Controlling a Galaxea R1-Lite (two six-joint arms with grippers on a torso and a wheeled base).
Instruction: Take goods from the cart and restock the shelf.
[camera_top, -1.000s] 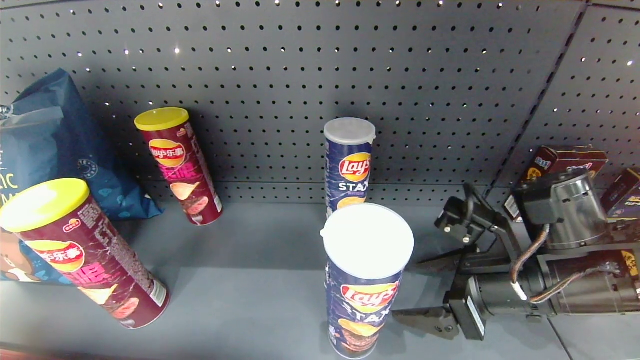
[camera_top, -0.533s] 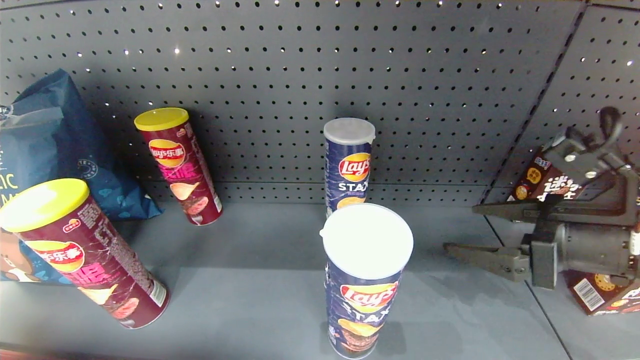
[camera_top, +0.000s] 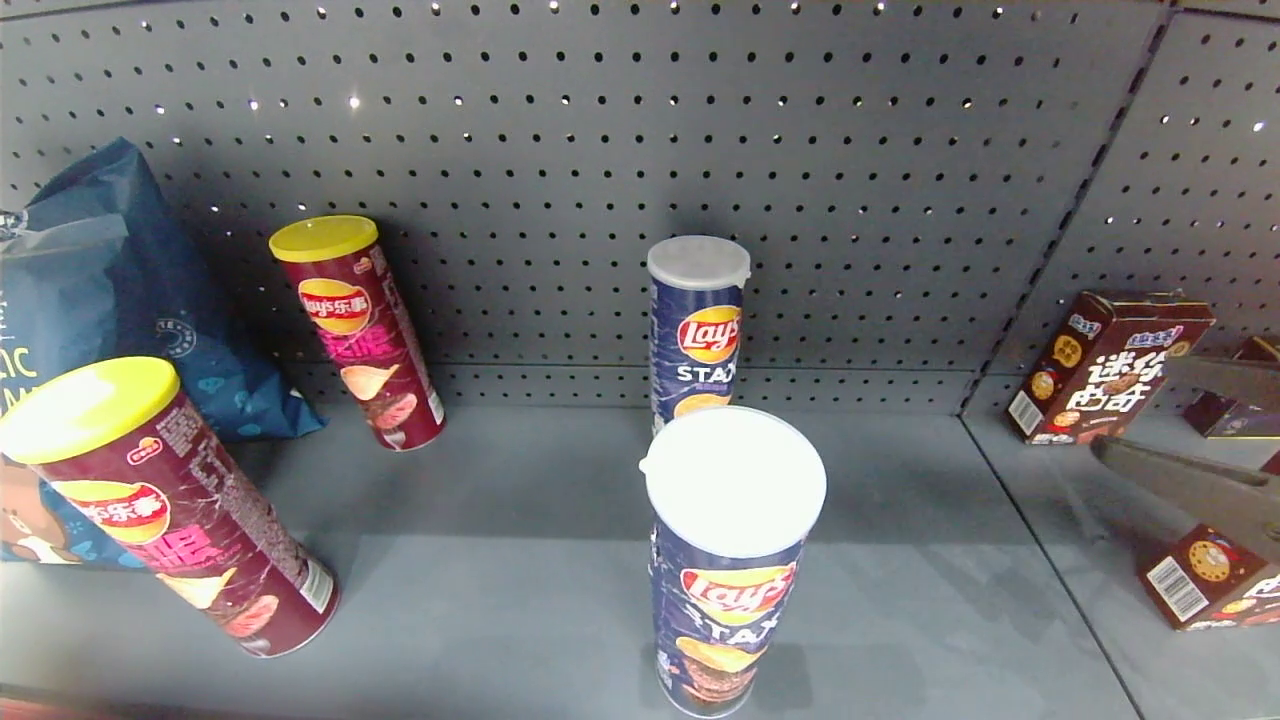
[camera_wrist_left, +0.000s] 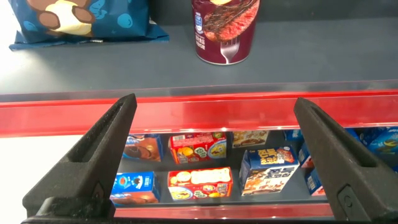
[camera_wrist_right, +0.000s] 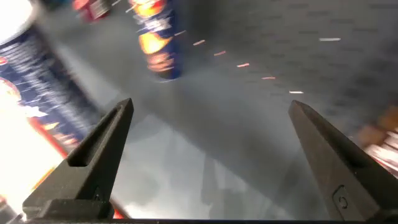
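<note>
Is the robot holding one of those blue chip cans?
No, the front blue chip can and the rear blue chip can stand free on the grey shelf; the right gripper is open and empty.

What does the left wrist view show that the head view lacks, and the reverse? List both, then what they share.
Left wrist view adds: the open left gripper, the red shelf edge and small boxes on the shelf below.
Head view adds: the front blue can, rear blue can, rear maroon can, brown boxes, the pegboard and the open right gripper at the right edge.
Shared: the front maroon can and the bear bag beside it.
</note>
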